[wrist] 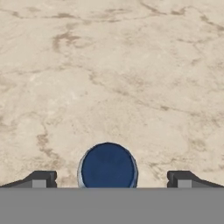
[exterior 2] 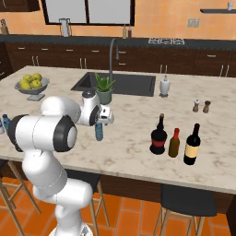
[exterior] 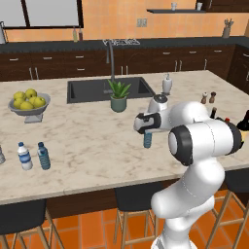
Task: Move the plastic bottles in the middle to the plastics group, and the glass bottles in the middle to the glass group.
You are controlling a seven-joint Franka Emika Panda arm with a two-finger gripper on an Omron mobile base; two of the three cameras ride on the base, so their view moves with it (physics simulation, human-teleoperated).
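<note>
One small translucent-blue plastic bottle (exterior: 147,140) (exterior 2: 98,132) stands upright mid-counter. My gripper (exterior: 147,132) (exterior 2: 99,123) (wrist: 112,179) hovers right above it, open, pointing down; in the hand view its blue cap (wrist: 107,166) lies between the two fingertips (wrist: 41,178) without touching them. Another blue bottle (exterior: 44,155) stands beside the clear white-labelled bottle (exterior: 25,155) at the left. The near-black bulbous bottle (exterior 2: 159,136) stands next to the brown red-capped bottle (exterior 2: 174,143) and the pale-labelled wine bottle (exterior 2: 192,145) at the right.
A potted plant (exterior: 118,96) stands just behind the gripper, in front of the sink (exterior: 87,90) and its faucet. A bowl of lemons (exterior: 29,103) sits far left. A soap dispenser (exterior: 167,84) and two shakers (exterior: 208,98) stand toward the back right. Stools line the near edge.
</note>
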